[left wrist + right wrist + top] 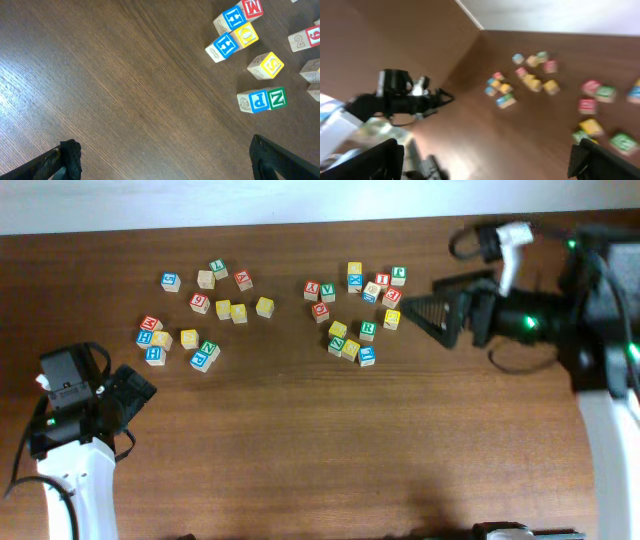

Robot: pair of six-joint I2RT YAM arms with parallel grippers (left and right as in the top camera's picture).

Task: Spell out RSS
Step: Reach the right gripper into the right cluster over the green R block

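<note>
Green R cube (368, 330) near right hand (420, 310), yellow S cube (267, 65) near left hand (162, 160); both spread open.

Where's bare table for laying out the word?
Widest: the front half of the table, between the left arm and right arm. Narrow strip between the left cluster and right cluster. Crowded inside both clusters.

Matt wood-grain table (125, 90), painted wooden cubes (266, 65)
</note>
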